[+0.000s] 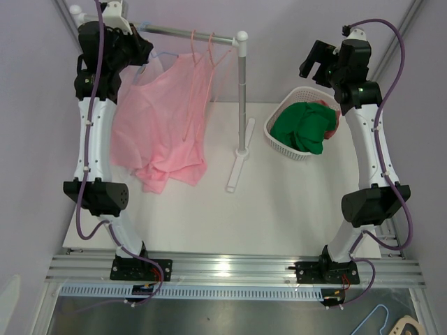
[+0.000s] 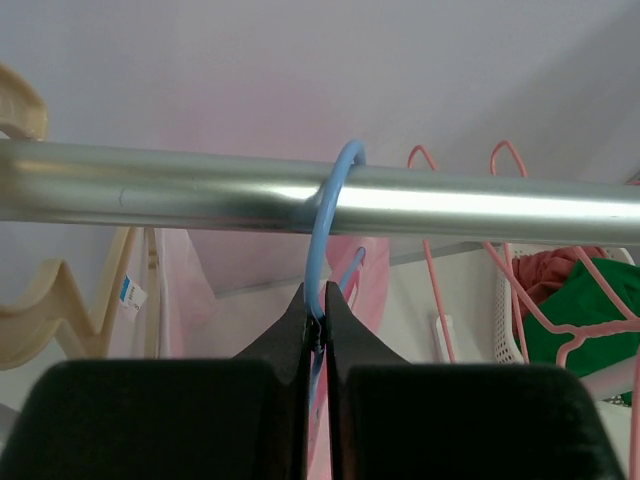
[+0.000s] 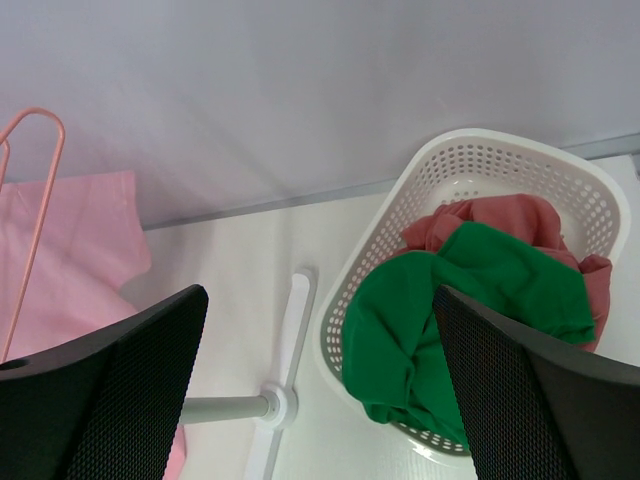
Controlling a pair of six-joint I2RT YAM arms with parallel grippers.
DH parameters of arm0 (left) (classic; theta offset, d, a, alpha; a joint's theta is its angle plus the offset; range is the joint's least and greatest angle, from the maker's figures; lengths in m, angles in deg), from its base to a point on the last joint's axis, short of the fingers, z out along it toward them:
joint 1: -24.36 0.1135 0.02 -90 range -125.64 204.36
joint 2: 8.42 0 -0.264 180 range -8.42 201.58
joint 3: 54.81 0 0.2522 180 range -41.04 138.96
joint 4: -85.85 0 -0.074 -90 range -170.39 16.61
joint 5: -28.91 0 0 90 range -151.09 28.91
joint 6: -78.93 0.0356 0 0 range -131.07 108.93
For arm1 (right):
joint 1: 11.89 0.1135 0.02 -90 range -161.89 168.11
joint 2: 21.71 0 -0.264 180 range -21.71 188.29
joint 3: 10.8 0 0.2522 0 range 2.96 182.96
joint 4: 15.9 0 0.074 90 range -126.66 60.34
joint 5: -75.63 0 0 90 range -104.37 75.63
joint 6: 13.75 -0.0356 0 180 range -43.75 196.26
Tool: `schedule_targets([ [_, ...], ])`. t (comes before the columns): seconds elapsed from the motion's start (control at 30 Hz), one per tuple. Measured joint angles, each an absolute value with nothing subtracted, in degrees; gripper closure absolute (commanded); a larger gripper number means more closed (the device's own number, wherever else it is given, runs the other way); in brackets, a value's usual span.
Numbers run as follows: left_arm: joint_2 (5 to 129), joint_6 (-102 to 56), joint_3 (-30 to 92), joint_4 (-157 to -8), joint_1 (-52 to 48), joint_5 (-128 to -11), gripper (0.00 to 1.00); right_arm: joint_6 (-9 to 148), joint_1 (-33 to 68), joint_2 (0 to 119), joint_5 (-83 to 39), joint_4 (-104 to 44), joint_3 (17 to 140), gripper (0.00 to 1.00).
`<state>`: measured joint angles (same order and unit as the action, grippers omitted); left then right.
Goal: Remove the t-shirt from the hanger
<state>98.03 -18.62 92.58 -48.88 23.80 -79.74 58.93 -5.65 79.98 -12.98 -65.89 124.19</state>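
A white table (image 1: 279,216) is seen enclosed by pale lilac walls, with aluminium framing along its near edge. A clothes rack is stood at the back of the surface, its silver rail (image 2: 150,190) carried on a single upright with a flat white foot (image 1: 237,164).

The left gripper (image 2: 315,300) is raised to just under the rail, and its black fingers are pressed together on the thin wire of a blue hanger (image 2: 325,215), whose hook is looped over the rail directly above the fingertips. The pink t-shirt (image 1: 160,125) is hung below this gripper, and its lower part is gathered in folds on the table beside the left arm. To the gripper's right, two empty pink wire hangers (image 2: 500,200) are hooked on the same rail. To its left, part of a pale wooden hanger (image 2: 60,300) is visible.

The right gripper (image 3: 320,300) is held high above the table, its fingers spread wide, with nothing between them and nothing touched. Below and ahead of it, a white perforated basket (image 3: 500,150) is set on the table, with a green garment (image 3: 450,300) piled over a red one (image 3: 500,220) inside. The rack's foot is seen below and to the left of this gripper.
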Motion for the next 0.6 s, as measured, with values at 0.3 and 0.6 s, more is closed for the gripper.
schedule_targets([
  [0.3,92.92,-19.01,96.21,-46.13,22.40,-77.36,0.99,58.93,-5.63,78.95,-15.21,-65.87,121.70,0.01],
  [0.6,79.50,-19.05,91.64,-41.39,13.85,-60.49,0.99,63.57,2.31,70.14,-24.19,-62.98,111.71,0.01],
])
